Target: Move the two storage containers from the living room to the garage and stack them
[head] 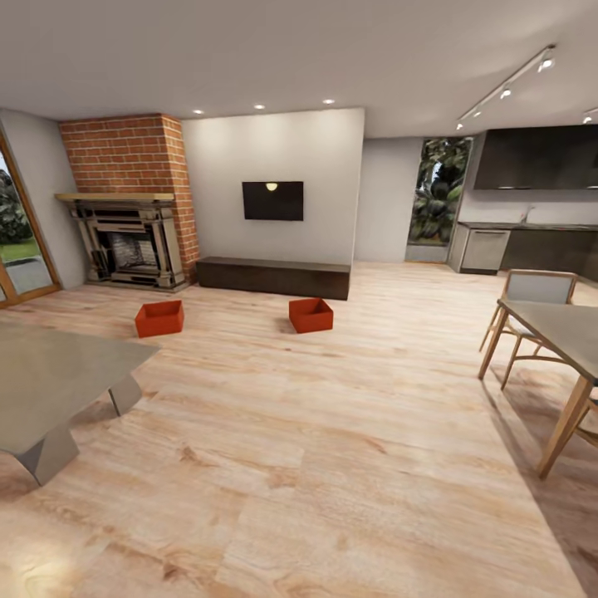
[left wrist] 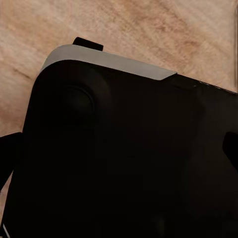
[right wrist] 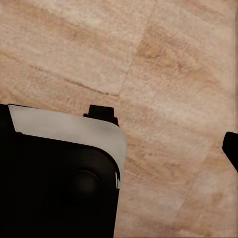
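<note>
Pale wood-plank flooring [head: 332, 465] runs from the camera through the living room. Both storage containers rest on it, open side up and well apart: one [head: 159, 318] before the brick fireplace [head: 133, 208], the other [head: 311, 315] just in front of the long low bench's [head: 274, 276] right end, below the wall TV [head: 272, 200]. A grey table [head: 50, 374] stands near left; a dining table [head: 565, 332] and chair [head: 531, 307] at right. Wrist views show the robot's dark base [left wrist: 124, 158] over planks. Whether either gripper is open or closed cannot be determined.
</note>
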`<state>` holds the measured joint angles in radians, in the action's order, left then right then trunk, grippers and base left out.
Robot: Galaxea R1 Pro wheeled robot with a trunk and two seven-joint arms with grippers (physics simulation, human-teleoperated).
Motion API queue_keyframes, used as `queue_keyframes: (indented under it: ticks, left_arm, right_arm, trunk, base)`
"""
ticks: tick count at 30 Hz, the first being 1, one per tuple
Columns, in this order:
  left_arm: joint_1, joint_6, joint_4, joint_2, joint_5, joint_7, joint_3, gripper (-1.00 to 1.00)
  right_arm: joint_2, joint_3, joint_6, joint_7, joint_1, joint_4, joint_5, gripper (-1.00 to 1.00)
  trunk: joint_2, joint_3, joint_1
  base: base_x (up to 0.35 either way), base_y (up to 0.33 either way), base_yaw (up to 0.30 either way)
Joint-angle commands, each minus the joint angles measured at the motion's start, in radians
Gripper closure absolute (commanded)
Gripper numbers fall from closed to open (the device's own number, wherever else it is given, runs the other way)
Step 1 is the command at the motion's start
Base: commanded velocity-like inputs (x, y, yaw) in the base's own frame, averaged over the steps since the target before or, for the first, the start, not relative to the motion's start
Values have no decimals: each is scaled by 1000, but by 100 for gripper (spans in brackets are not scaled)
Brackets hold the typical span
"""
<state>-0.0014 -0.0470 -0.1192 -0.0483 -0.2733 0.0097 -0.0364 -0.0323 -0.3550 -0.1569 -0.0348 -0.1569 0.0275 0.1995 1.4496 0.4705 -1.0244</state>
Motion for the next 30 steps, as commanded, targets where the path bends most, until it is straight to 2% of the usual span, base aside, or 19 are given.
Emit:
queue_keyframes:
  ticks: [1,30]
  left_arm:
    - [0,-2,0,0,-3,1,-3,-100]
    - [0,-1,0,0,-3,1,-2,-100]
  right_arm:
    - [1,-9,-6,-1,-1,3,9,-100]
    - [0,-9,-6,-1,-1,3,9,-100]
  trunk:
    - [0,1,-1]
    - [0,1,-1]
  base:
    - [326,0,0]
    - [326,0,0]
